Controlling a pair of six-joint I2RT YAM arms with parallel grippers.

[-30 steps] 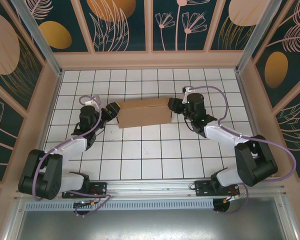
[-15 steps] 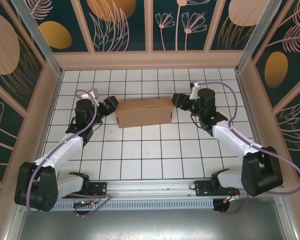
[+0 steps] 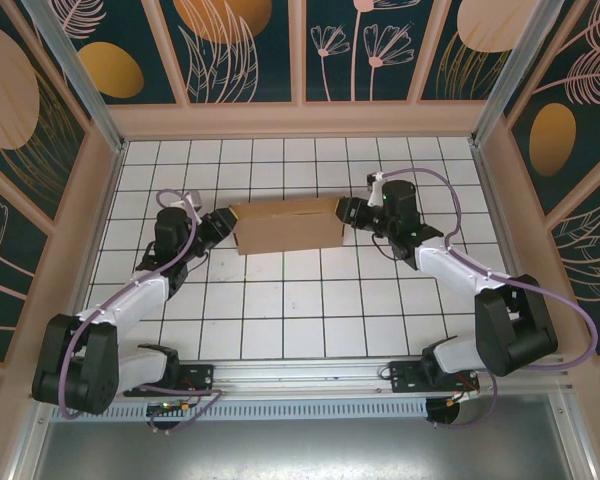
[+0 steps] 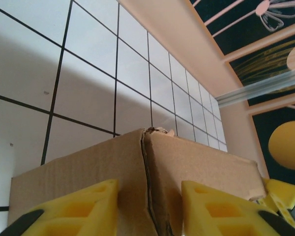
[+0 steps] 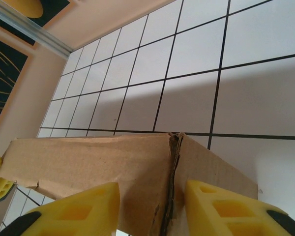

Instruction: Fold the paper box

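the paper box (image 3: 288, 226) is lying across the middle of the table (image 3: 280, 310), blocking the straight line between the two arms. the left jaws are closing on its left end and the right jaws on its right end, so both ends are being crowded. the tiles in front of the box are lying free, and so is the strip behind it. the side walls (image 3: 98, 200) are closing in the edges.

I see a white tiled table (image 3: 280, 310) with black grid lines, boxed in by a pale wooden rim (image 3: 290, 120). Dark teal wall panels (image 3: 250, 60) carry leaf drawings and orange ovals. An aluminium rail (image 3: 310, 408) runs along the near edge.
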